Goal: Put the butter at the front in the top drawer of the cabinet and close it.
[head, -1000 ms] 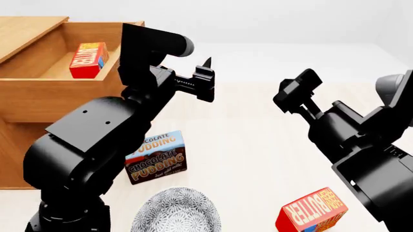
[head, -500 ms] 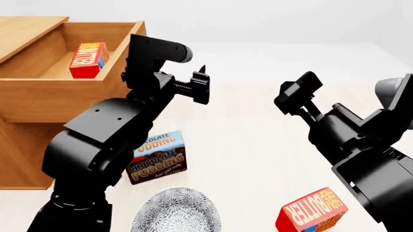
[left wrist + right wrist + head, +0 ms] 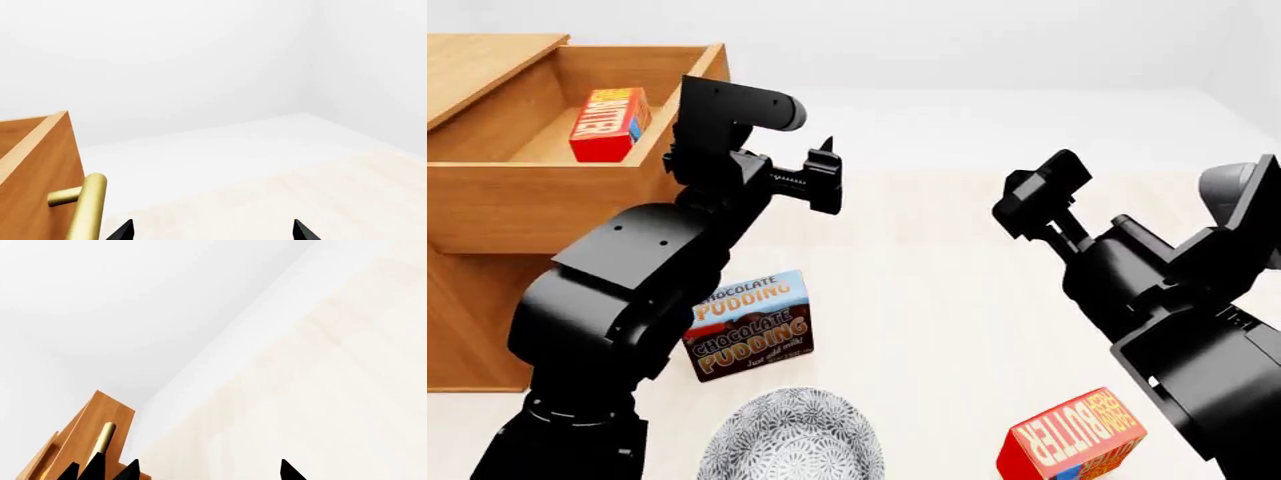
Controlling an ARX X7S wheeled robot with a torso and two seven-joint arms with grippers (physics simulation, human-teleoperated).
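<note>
At far left of the head view stands the cabinet (image 3: 474, 300), a light-brown wooden chest whose top drawer (image 3: 561, 195) is pulled out and open. Inside this drawer lies one butter carton (image 3: 610, 122), red with a yellow-orange lettered panel, resting on the drawer floor toward the back. The left gripper (image 3: 823, 178) hangs just beside the drawer's front right corner, empty, its two black fingertips spread apart; the left wrist view shows the brass bar handle (image 3: 87, 207) of the drawer close to one fingertip but not touching it. The right gripper (image 3: 1041, 195) is raised over the pale table (image 3: 934, 290), well apart from the cabinet; whether its fingers are parted or closed cannot be told. A second butter carton (image 3: 1072, 437) lies at the front right, a Chocolate Pudding box (image 3: 751, 324) stands near the left arm, and a patterned bowl (image 3: 790, 437) sits at the front edge.
</note>
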